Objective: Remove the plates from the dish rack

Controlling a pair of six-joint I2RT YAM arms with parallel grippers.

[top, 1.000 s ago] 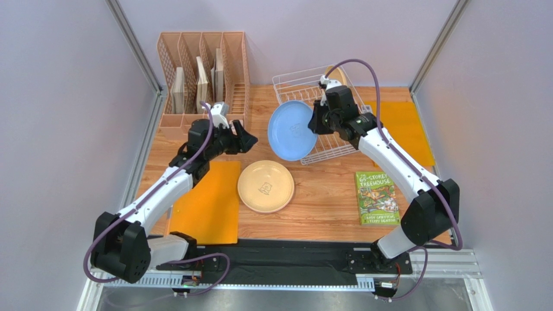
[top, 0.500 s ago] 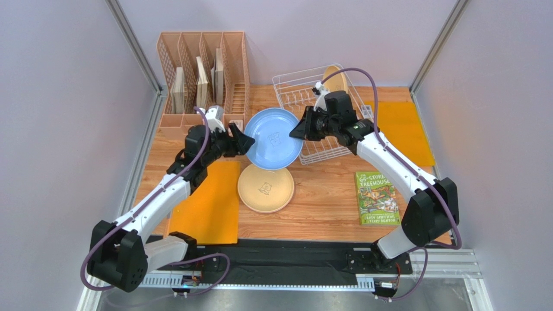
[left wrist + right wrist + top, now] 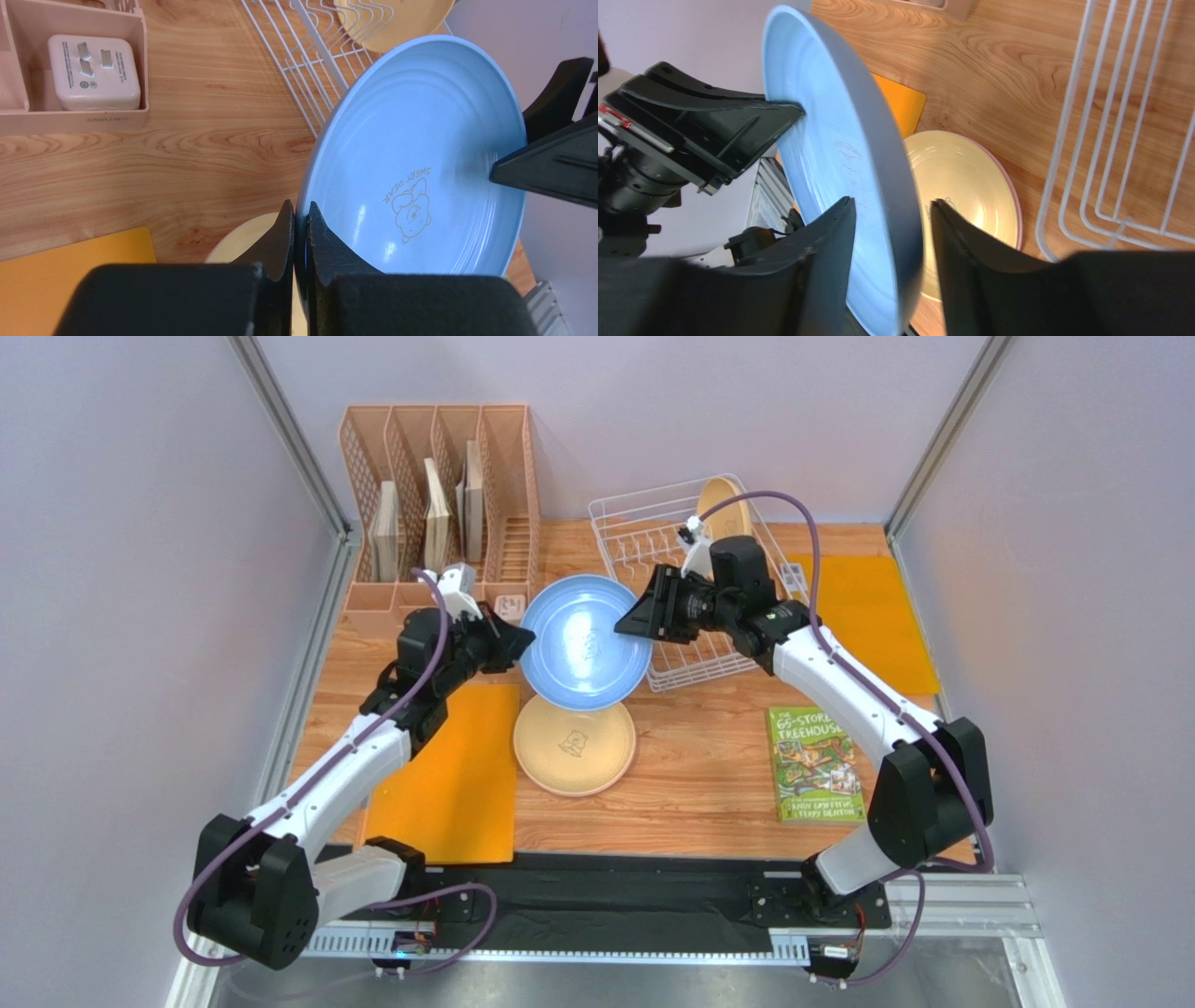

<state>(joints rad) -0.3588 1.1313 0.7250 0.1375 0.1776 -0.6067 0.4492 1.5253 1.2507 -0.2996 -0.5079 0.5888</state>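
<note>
A blue plate (image 3: 582, 641) hangs tilted above the table between both arms. My left gripper (image 3: 522, 641) is shut on its left rim, the fingertips (image 3: 300, 210) pinching the edge. My right gripper (image 3: 627, 626) straddles the right rim with its jaws open (image 3: 892, 203), and a gap shows beside the plate (image 3: 836, 161). Below lies a pale yellow plate (image 3: 574, 742) with a pink edge (image 3: 1017, 210) showing under it. A cream-tan plate (image 3: 723, 507) stands in the white wire dish rack (image 3: 631, 518) at the back.
A peach slotted organizer (image 3: 435, 504) with beige boards stands back left, with a white adapter (image 3: 95, 63) in its front tray. Orange mats lie front left (image 3: 442, 784) and back right (image 3: 870, 616). A green book (image 3: 814, 763) lies on the right.
The blue plate travelled left from beside the rack to above the yellow plate. My left gripper closed on its left rim, and my right gripper's jaws opened off it.
</note>
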